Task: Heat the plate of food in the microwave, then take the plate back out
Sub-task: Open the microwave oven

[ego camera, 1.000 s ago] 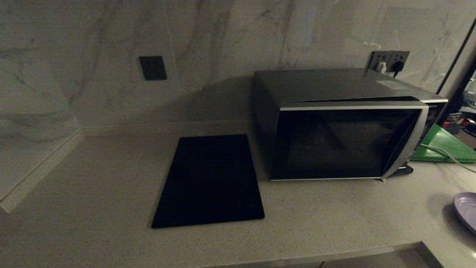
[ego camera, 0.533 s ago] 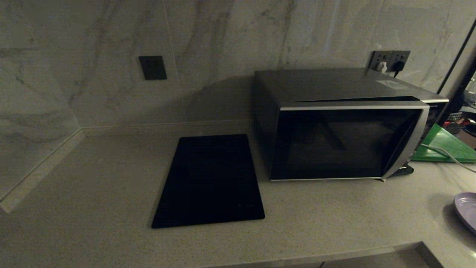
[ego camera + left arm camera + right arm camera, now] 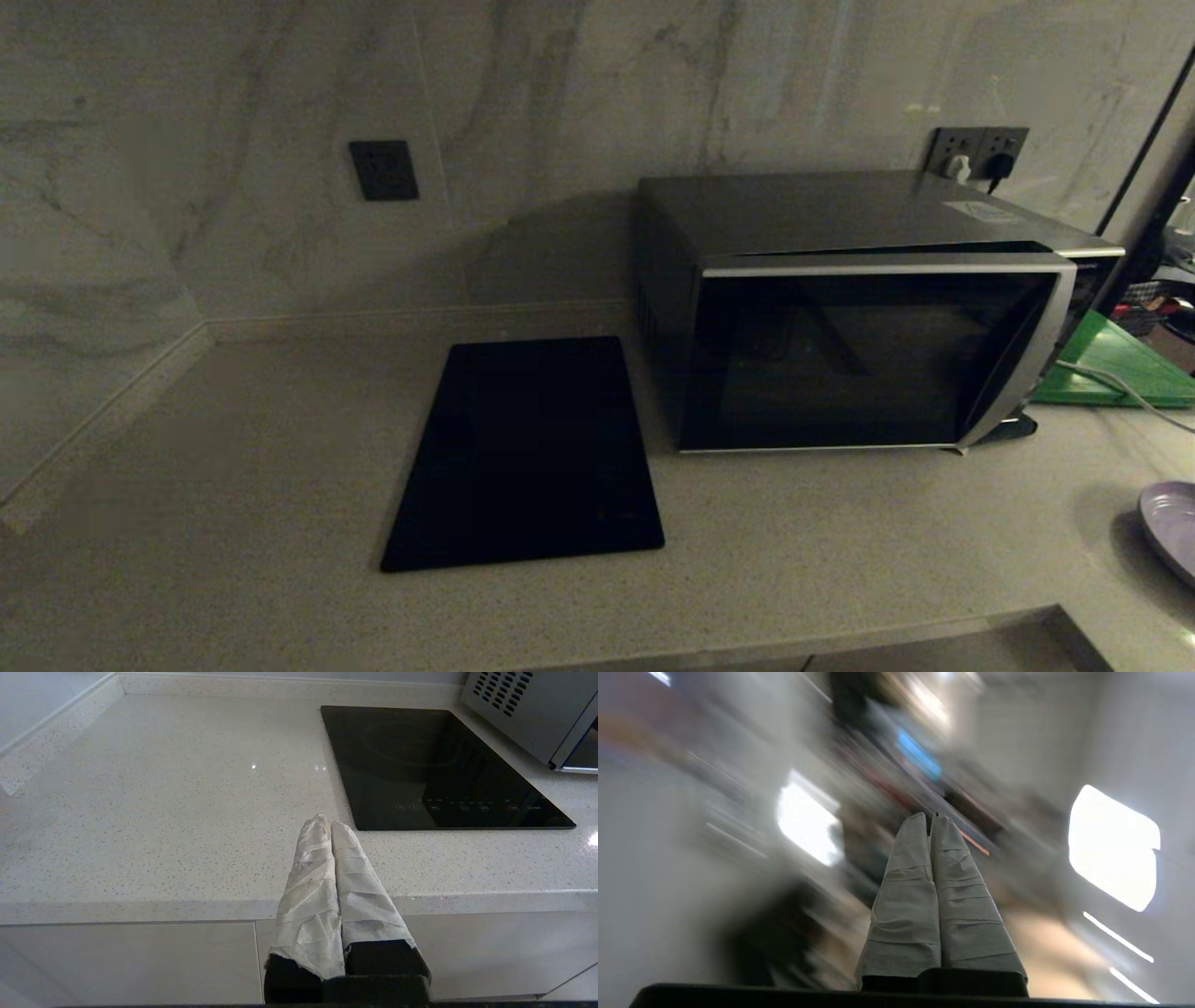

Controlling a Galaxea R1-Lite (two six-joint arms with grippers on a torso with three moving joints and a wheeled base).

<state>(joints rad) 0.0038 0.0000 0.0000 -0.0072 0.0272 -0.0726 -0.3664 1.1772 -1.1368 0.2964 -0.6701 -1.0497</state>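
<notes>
The microwave (image 3: 868, 308) stands at the back right of the counter, its dark glass door slightly ajar along the handle side; its vented side (image 3: 523, 704) shows in the left wrist view. A pale lilac plate (image 3: 1172, 525) lies at the right edge of the head view, cut off; no food shows on the visible part. My left gripper (image 3: 327, 822) hangs shut and empty before the counter's front edge, left of the black slab. My right gripper (image 3: 930, 819) is shut and empty against a smeared background. Neither arm shows in the head view.
A flat black slab (image 3: 527, 453) lies left of the microwave. A green board (image 3: 1116, 369) with a white cable over it lies behind the microwave's right side. Wall sockets (image 3: 976, 151) sit above the microwave. The counter (image 3: 233, 439) meets a wall ledge at left.
</notes>
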